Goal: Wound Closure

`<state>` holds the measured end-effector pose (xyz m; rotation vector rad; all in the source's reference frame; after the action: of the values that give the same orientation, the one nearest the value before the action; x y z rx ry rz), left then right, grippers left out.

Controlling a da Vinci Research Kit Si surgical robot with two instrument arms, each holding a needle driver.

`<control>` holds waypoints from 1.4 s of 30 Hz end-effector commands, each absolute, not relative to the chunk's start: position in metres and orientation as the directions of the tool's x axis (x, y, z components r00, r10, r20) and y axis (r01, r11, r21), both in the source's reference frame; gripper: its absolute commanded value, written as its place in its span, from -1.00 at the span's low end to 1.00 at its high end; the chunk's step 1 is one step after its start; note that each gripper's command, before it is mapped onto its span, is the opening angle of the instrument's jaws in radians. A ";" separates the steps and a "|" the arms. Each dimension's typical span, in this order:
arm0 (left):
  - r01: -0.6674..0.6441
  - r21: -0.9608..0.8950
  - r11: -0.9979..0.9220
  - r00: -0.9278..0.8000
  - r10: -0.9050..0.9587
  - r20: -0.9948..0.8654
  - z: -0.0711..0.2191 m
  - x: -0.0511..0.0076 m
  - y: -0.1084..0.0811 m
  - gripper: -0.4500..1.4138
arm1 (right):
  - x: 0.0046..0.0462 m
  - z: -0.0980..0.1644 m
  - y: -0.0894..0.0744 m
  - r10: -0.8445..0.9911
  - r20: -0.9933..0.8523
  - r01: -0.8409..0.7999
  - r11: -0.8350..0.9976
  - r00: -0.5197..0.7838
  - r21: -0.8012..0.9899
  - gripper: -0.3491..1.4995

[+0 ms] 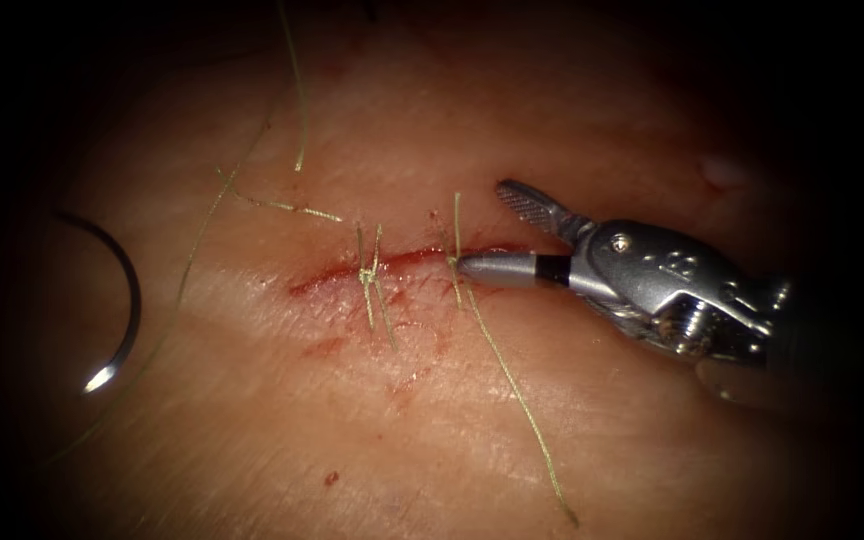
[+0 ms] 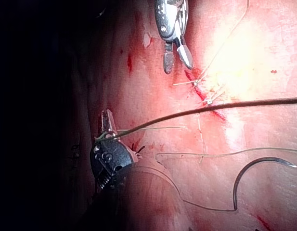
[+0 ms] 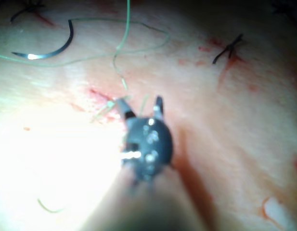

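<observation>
At centre of the endoscope view: red, slit-like cut (image 1: pixel 392 268) running nine to three across pale pink pork tissue (image 1: pixel 282 420). Right arm's silver needle driver (image 1: pixel 497 235) entering from three o'clock, jaws spread wide: lower jaw lying along the cut, tip touching a strand of yellow-green thread (image 1: pixel 512 385) at the cut; upper, ribbed jaw angled toward eleven o'clock; nothing gripped. Knotted stitch of same thread (image 1: pixel 367 275) across the cut just left of that tip, short ends standing up and down. Dark curved steel needle (image 1: pixel 122 310) at nine o'clock, well left of the cut, lying free on the tissue surface, not in it, point glinting at its lower end. Red fluid smears (image 1: pixel 327 347) below the cut.

Left wrist view: left arm's dark needle driver (image 2: pixel 108 126), jaws pinched on a thread strand (image 2: pixel 153 128). Needle (image 2: pixel 244 175) apart from both tools.
</observation>
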<state>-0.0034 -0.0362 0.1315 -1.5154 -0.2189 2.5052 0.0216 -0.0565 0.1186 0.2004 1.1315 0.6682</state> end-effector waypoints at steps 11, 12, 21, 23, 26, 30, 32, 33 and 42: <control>-0.136 -0.256 -0.957 -0.476 0.289 -0.831 0.140 -0.0021 -0.040 -1.00 | 0.0212 0.119 -0.057 0.585 -0.769 -0.378 0.794 0.258 0.477 0.98; -0.157 -0.276 -0.948 -0.474 0.317 -0.821 0.142 -0.0020 -0.040 -1.00 | 0.0213 0.119 -0.057 0.585 -0.768 -0.379 0.793 0.260 0.476 0.98; -0.203 -0.379 -0.903 -0.556 0.425 -0.714 0.145 0.0001 -0.040 0.12 | 0.0214 0.119 -0.057 0.585 -0.768 -0.380 0.794 0.260 0.475 0.98; -0.185 -0.386 -0.904 -0.610 0.413 -0.676 0.146 0.0007 -0.042 0.13 | 0.0214 0.119 -0.057 0.584 -0.769 -0.380 0.794 0.260 0.475 0.98; -0.176 -0.401 -0.899 -0.645 0.413 -0.642 0.147 0.0013 -0.043 0.17 | 0.0215 0.119 -0.058 0.584 -0.769 -0.380 0.794 0.260 0.474 0.98; -0.171 -0.432 -0.886 -0.683 0.422 -0.596 0.148 0.0023 -0.046 -0.03 | 0.0217 0.119 -0.058 0.587 -0.767 -0.383 0.791 0.258 0.476 0.98; -0.153 -0.452 -0.879 -0.721 0.412 -0.557 0.148 0.0029 -0.047 -0.17 | 0.0220 0.119 -0.058 0.587 -0.768 -0.385 0.791 0.258 0.475 0.98; -0.144 -0.459 -0.877 -0.731 0.407 -0.548 0.148 0.0030 -0.047 -0.21 | 0.0221 0.119 -0.058 0.592 -0.765 -0.387 0.787 0.255 0.480 0.98; -0.066 -0.542 -0.837 -0.709 0.422 -0.565 0.142 0.0011 -0.049 -0.66 | 0.0223 0.118 -0.059 0.596 -0.762 -0.392 0.783 0.253 0.483 0.98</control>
<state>0.0008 -0.0495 0.1409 -1.0532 -0.7277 2.5559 0.0216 -0.0586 0.1180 0.2089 1.1278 0.6797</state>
